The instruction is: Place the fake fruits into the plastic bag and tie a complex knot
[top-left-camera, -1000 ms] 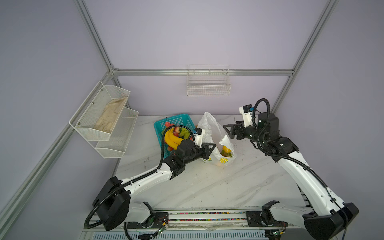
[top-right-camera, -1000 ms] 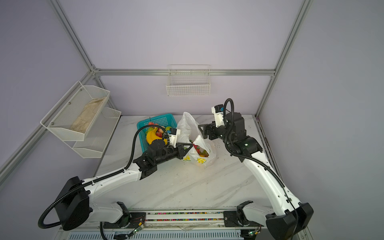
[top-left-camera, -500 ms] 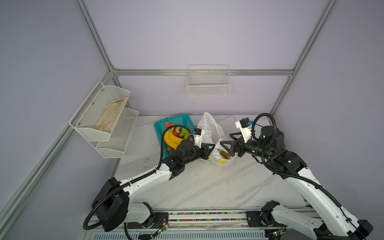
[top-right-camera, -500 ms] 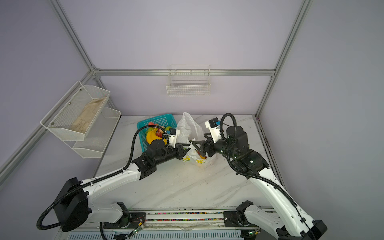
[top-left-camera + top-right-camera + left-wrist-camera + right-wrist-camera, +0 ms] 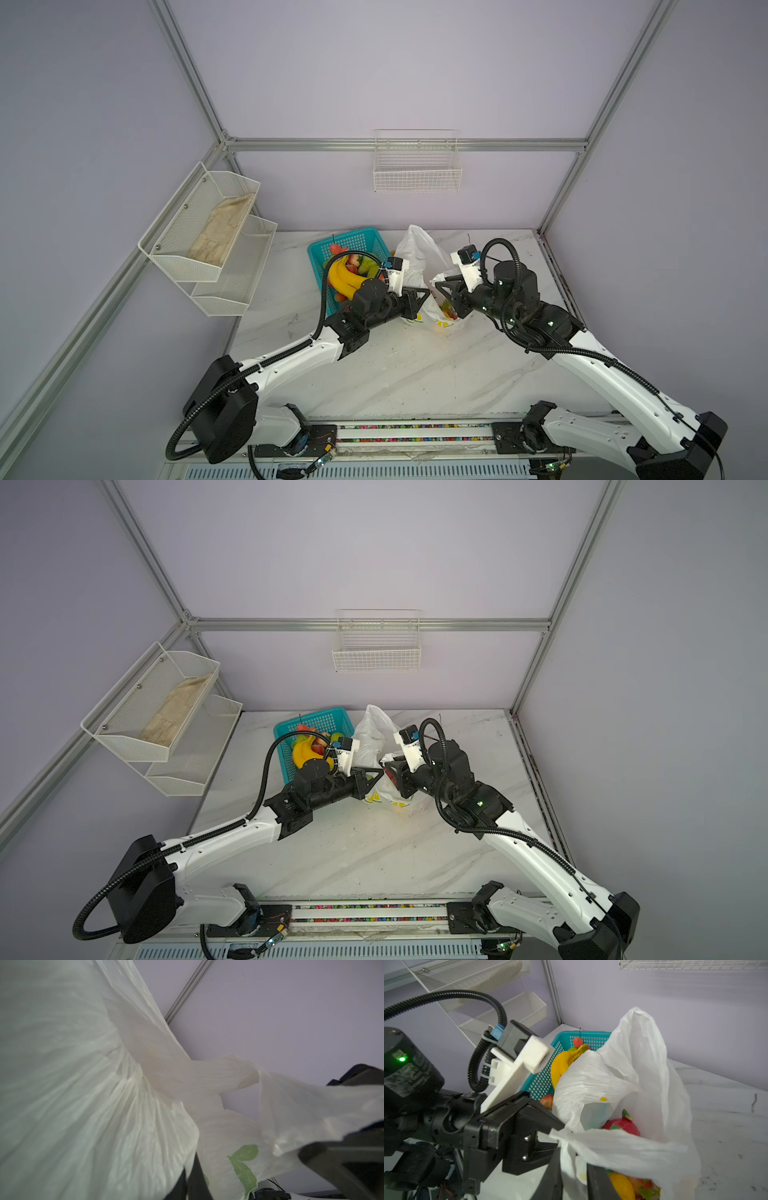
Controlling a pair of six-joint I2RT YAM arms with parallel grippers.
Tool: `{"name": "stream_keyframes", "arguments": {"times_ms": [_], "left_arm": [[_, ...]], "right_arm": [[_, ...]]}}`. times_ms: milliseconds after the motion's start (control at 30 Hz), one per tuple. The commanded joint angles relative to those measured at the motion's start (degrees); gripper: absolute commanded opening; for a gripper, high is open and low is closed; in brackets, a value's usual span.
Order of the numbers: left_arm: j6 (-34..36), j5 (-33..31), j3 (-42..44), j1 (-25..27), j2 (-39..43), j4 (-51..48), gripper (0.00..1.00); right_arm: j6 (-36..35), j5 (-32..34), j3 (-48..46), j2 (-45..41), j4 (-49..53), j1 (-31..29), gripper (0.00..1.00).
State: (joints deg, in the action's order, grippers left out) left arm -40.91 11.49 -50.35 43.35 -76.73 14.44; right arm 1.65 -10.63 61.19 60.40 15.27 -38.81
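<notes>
Partly done, I judge: the bag [image 5: 415,253], just beside the basket [image 5: 353,243], holds a dragon fruit [image 5: 623,1124] and a few other fruits, but bananas [image 5: 343,278] lie in the basket, no knot is tied, and the left gripper [image 5: 556,1136] and right gripper [image 5: 574,1159], jaws narrow, each pinch its rim.

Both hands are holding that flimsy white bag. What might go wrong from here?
The plastic bag is thin film, pinched by the left hand and the right hand; pulling apart might tear it or slip it free. Bananas lie in the teal basket beside it, so tying now would leave them out.
</notes>
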Motion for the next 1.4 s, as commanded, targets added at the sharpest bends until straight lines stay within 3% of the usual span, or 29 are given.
{"name": "stream_keyframes", "arguments": {"times_ms": [0,100,200,300,433,533,700,833,1033,1233,1367], "left_arm": [[0.01,-1.11,2.36,-0.45,3.14,2.11,0.00],[1.19,-2.05,4.60,-0.75,5.31,1.98,0.00],[3.49,-2.35,7.74,-1.72,8.70,0.77,0.14],[6.96,-2.51,9.55,-3.20,13.68,-3.28,0.36],[13.96,-7.41,8.67,-3.93,21.57,-12.30,0.56],[19.07,-12.14,4.35,-3.90,24.42,-18.14,0.63],[30.92,-13.65,-10.54,-1.58,18.69,-27.78,0.65],[44.80,-19.23,-25.50,5.18,9.22,-37.68,0.66],[64.10,-18.91,-43.33,8.89,-3.57,-51.95,0.64],[73.77,-20.11,-61.24,9.27,-17.04,-68.56,0.58],[75.26,-21.74,-68.17,9.95,-22.49,-76.54,0.58]], "right_arm": [[1.58,7.17,0.06,-1.67,-4.63,-0.13,0.02],[3.36,13.57,1.20,-1.38,-4.37,0.38,0.00],[5.94,14.07,2.34,-0.01,-4.22,2.68,0.00],[6.86,10.90,2.22,0.62,-5.52,5.33,0.00],[6.70,8.31,2.03,1.23,-6.97,6.28,0.00],[6.70,7.91,1.42,1.42,-7.73,6.36,0.00],[9.06,7.83,1.21,1.82,-7.58,7.72,0.00],[13.90,2.12,-0.72,0.99,-9.13,12.33,0.00],[19.13,-1.23,-5.28,-1.90,-12.70,15.25,0.00],[22.09,-0.07,-8.76,-5.36,-14.97,15.81,0.00],[23.50,1.45,-10.24,-7.20,-16.04,15.78,0.00]]}}
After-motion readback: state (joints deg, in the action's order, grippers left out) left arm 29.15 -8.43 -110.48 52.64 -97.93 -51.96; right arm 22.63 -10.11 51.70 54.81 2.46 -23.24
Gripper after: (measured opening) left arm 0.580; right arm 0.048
